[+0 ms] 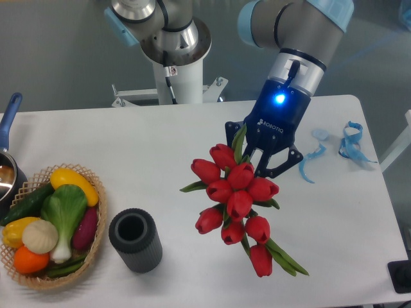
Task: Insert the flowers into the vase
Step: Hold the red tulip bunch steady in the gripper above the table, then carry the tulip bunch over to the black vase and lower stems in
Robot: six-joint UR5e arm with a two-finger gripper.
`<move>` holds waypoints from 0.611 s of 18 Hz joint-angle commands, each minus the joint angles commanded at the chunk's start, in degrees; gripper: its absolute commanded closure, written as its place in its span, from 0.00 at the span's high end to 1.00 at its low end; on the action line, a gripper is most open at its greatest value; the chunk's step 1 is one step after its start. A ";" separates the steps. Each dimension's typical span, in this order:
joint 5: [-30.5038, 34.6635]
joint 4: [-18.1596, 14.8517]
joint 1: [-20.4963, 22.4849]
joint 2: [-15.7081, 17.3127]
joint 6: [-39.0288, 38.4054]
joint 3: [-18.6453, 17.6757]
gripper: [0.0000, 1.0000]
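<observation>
The flowers [234,205] are a bunch of red tulips with smooth, shiny, plastic-looking heads and long green leaves. I count about ten red heads. The bunch hangs over the middle of the white table [148,141], a bit toward the right edge, with the heads pointing down and toward the front edge. I cannot tell if the lowest head touches the table.

The gripper [260,153] is clenched on the green stems at the top of the bunch. It is dark blue with black fingers, and a blue light glows on it. My arm comes in from the top right and leans down and to the left.

The vase [135,240] is one short dark grey tube with ribbed sides and a round open mouth. It stands upright near the front edge, well apart from the flowers, on their left.

Just beside the vase, near the front left corner, is one woven wicker basket [96,221] full of toy vegetables. A few blue ribbon scraps [350,144] lie near the right edge. A pot with a blue handle [8,122] peeks in at the left edge.
</observation>
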 joint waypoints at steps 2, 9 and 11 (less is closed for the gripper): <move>0.00 0.00 -0.09 0.00 0.00 -0.17 0.14; -0.61 4.30 -2.11 -3.07 0.52 -0.35 0.14; -2.80 5.97 -2.81 -4.13 1.14 -0.44 0.13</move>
